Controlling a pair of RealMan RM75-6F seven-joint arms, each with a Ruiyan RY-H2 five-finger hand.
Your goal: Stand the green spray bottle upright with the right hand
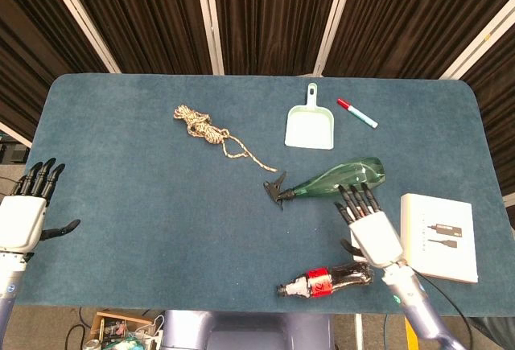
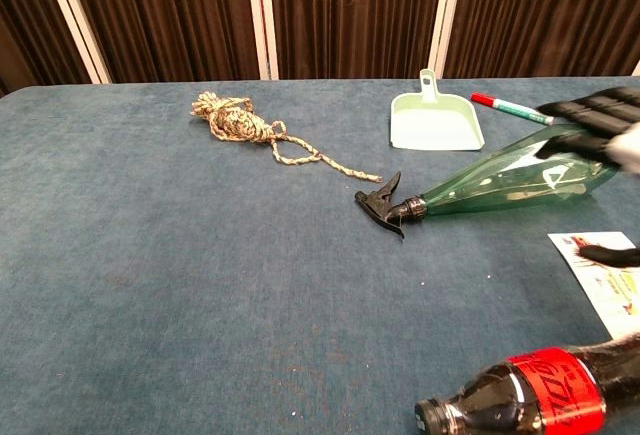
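The green spray bottle (image 1: 334, 179) (image 2: 500, 186) lies on its side on the blue table, its black trigger nozzle (image 1: 278, 190) (image 2: 383, 203) pointing left and its wide base to the right. My right hand (image 1: 371, 226) (image 2: 600, 120) hovers open just below and beside the bottle's base, fingertips reaching its lower edge, holding nothing. My left hand (image 1: 24, 213) is open at the table's left front edge, far from the bottle, and shows only in the head view.
A cola bottle (image 1: 326, 279) (image 2: 530, 397) lies near the front edge below my right hand. A white card (image 2: 607, 260) lies under that hand. A white box (image 1: 438, 236) sits at the right. A mint dustpan (image 1: 310, 126), red marker (image 1: 356, 113) and rope (image 1: 211, 132) lie further back.
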